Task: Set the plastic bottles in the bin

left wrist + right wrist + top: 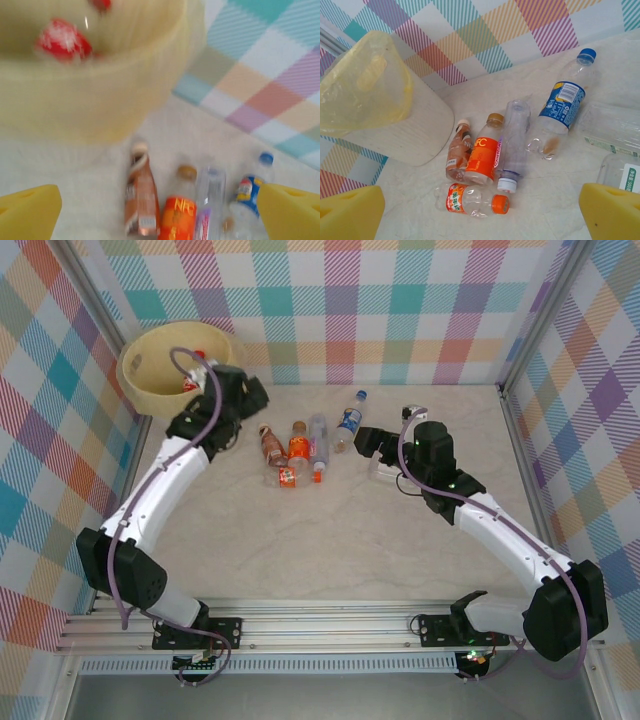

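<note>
The bin [140, 390], white with a pale yellow liner, stands at the far left corner with a red-labelled bottle [191, 383] inside. My left gripper [232, 410] hovers open beside its right rim, nothing between its yellow fingers [30, 210]. On the table lie a brown bottle [270, 445], an orange-label bottle [298, 445], a clear bottle [319, 440], a blue-label bottle [349, 420] and a small orange-capped bottle [288, 477]. My right gripper [372, 455] is open just right of this group, holding nothing. Its wrist view shows the brown bottle [458, 152], orange-label bottle [483, 155] and orange-capped bottle [470, 198].
Two more clear bottles [615, 127] lie at the right, below my right gripper. Checked cloth walls [380, 310] enclose the table on three sides, with metal posts at the corners. The near half of the table [330, 560] is bare marble-patterned surface.
</note>
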Controlling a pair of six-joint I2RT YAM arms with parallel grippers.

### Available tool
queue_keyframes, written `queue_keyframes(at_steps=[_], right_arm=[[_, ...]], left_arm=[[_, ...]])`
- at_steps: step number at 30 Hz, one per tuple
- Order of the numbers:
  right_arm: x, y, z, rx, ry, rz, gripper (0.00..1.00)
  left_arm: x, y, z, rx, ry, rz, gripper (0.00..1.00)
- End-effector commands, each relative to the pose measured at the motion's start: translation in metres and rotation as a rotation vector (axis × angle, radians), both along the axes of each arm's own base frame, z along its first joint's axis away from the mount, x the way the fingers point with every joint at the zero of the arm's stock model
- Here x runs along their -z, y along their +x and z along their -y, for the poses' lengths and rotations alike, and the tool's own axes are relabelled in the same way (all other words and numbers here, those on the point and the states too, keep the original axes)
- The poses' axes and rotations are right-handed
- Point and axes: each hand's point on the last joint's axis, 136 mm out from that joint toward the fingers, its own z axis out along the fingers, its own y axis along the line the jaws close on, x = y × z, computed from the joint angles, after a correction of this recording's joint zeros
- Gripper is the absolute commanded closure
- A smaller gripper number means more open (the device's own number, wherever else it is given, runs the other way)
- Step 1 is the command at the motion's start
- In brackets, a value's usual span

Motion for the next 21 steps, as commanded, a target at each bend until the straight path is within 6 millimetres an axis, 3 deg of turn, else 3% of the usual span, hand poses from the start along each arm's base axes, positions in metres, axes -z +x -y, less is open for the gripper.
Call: queue_keyframes(at_steps=[1,5,10,17,21], right_arm=[[0.005,0.001,0.003,0.017,-0.006,-0.015,0.00],[0.008,0.000,0.005,0.019,-0.018,-0.024,0.00],[0.010,-0.002,0.008,0.024,-0.038,-0.028,0.00],[0.006,-0.013,0.013,0.005,-0.083,-0.009,0.00],[0.002,-0.024,0.021,0.002,-0.119,0.003,0.00]], left_arm=[[0.020,-0.023,0.008,-0.116,-0.146,-0.014,0.00],[0.071,-0.053,0.014,-0.270,-0.288,-0.156,0.00],[0.116,-0.068,0.041,-0.316,-0.401,-0.197,0.00],[0.171,-0.057,0.073,-0.374,-0.484,-0.324,0.01],[0.193,-0.046,0.073,-0.456,-0.475,-0.323,0.05]])
